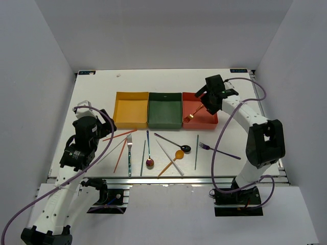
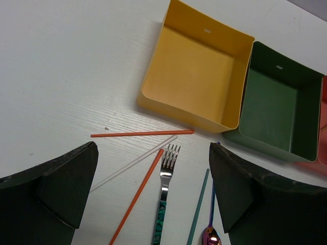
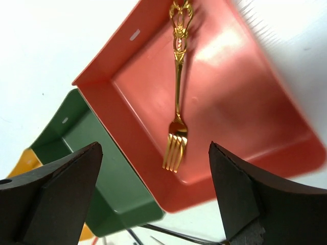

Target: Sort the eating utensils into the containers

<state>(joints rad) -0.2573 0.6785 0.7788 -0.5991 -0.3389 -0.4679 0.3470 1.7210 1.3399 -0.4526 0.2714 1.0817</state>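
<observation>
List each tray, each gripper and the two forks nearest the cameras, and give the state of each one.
Yellow tray, empty.
Green tray, empty.
Red tray, holds one utensil.
Gold fork, loose inside the red tray, not gripped.
Silver fork, lying flat on the table, unsorted.
Left gripper, open, empty.
Right gripper, open, empty, above the red tray.

Plain grey walls [image 1: 30,76] enclose a white table [image 1: 102,92] edged with aluminium rail [image 1: 168,178], evenly lit.
</observation>
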